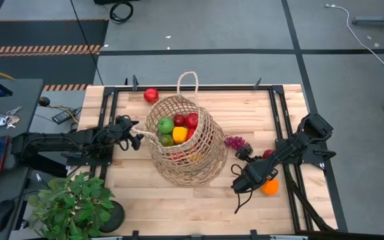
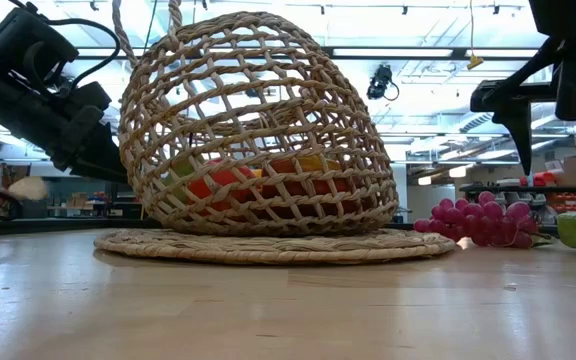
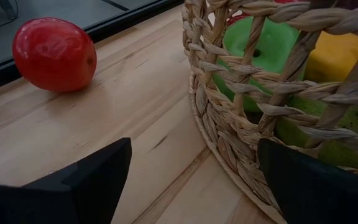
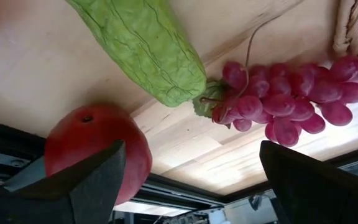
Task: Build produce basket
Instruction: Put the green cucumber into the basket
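The wicker basket (image 1: pixel 185 143) stands mid-table on its flat woven bottom (image 2: pixel 268 244), with green, red and yellow produce (image 1: pixel 177 128) showing in its mouth. A red apple (image 1: pixel 151 95) lies at the far edge. My left gripper (image 1: pixel 137 138) is open beside the basket's left wall (image 3: pixel 229 124), and the apple (image 3: pixel 55 53) is beyond it. My right gripper (image 1: pixel 249 161) hangs open above purple grapes (image 4: pixel 291 99), a green piece (image 4: pixel 148 46) and a red fruit (image 4: pixel 92 149). An orange (image 1: pixel 270 187) lies to the near right.
A leafy potted plant (image 1: pixel 72 207) stands at the near left corner. Black frame rails (image 1: pixel 282 120) run along the table's sides. Bare wood lies along the near edge in front of the basket (image 2: pixel 268 310).
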You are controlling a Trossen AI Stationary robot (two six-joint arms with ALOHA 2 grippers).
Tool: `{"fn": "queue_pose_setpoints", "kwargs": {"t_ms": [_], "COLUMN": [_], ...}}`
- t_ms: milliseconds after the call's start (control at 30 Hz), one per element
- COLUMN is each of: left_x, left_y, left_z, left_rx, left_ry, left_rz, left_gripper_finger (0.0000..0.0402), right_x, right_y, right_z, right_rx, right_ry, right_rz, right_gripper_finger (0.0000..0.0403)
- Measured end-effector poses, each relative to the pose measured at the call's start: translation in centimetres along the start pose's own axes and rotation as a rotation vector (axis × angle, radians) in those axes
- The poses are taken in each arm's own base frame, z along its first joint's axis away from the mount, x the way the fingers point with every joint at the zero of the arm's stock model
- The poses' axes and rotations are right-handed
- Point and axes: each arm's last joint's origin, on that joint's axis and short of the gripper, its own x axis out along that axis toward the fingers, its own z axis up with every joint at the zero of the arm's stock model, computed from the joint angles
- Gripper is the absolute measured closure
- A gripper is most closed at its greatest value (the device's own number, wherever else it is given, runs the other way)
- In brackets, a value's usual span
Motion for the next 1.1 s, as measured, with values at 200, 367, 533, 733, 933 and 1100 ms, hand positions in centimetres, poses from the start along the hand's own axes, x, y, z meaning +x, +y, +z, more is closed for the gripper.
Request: {"fn": "queue_pose_setpoints", "kwargs": {"t_ms": [200, 367, 533, 733, 933, 1100], "left_x": [0.0, 0.0, 0.0, 0.0, 0.0, 0.0], "left_y": [0.0, 0.0, 0.0, 0.0, 0.0, 0.0], "left_z": [0.0, 0.0, -0.01, 0.0, 0.0, -0.01], "left_rx": [0.0, 0.0, 0.0, 0.0, 0.0, 0.0], "left_ry": [0.0, 0.0, 0.0, 0.0, 0.0, 0.0], "left_rz": [0.0, 0.0, 0.0, 0.0, 0.0, 0.0], "left_gripper_finger": [0.0044, 0.0044, 0.0044, 0.0044, 0.0044, 0.0044], "right_x": [0.01, 0.11, 0.17, 0.17, 0.32, 0.24], "right_y": [-0.03, -0.3, -0.46, -0.46, -0.88, -0.64], "right_z": [0.0, -0.05, -0.09, -0.09, -0.19, -0.13], "right_rx": [0.025, 0.002, 0.07, 0.04, 0.081, 0.131], "right_ry": [-0.001, -0.001, 0.001, 0.0, 0.003, 0.001], "right_rz": [0.0, 0.006, 0.009, 0.009, 0.018, 0.02], "right_gripper_finger": [0.003, 0.003, 0.003, 0.003, 0.003, 0.003]}}
